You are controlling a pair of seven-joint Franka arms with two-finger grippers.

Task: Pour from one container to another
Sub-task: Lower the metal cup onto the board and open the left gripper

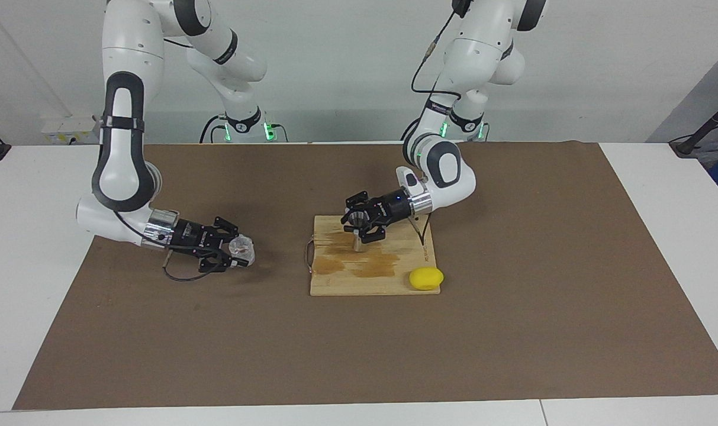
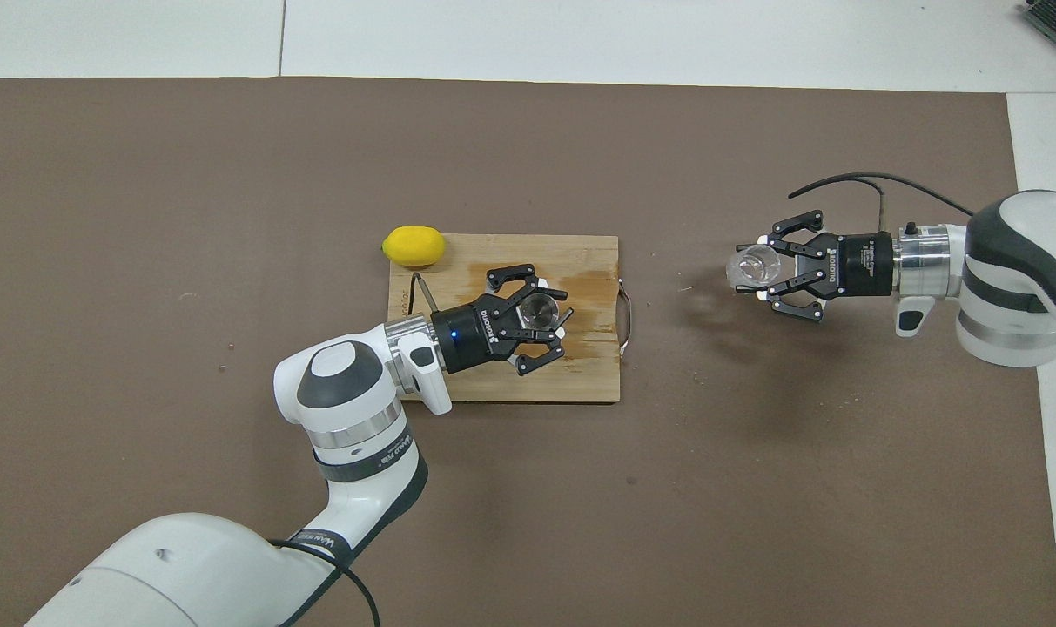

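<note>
The clear glass cup (image 1: pixel 242 247) (image 2: pixel 751 265) hangs low over the brown mat toward the right arm's end of the table. My right gripper (image 1: pixel 238 252) (image 2: pixel 761 270) is shut on it from the side. The silver hourglass jigger (image 1: pixel 357 241) (image 2: pixel 541 307) stands upright over the wooden cutting board (image 1: pixel 359 284) (image 2: pixel 584 374), with my left gripper (image 1: pixel 355 227) (image 2: pixel 545 315) shut on its upper cone. Its foot is close to the board, and I cannot tell whether it touches.
A yellow lemon (image 1: pixel 426 278) (image 2: pixel 414 246) lies at the board's corner toward the left arm's end, farther from the robots. Dark wet stains (image 1: pixel 359 260) mark the board. A wire handle (image 2: pixel 627 315) sticks out toward the cup. A brown mat (image 1: pixel 512 331) covers the table.
</note>
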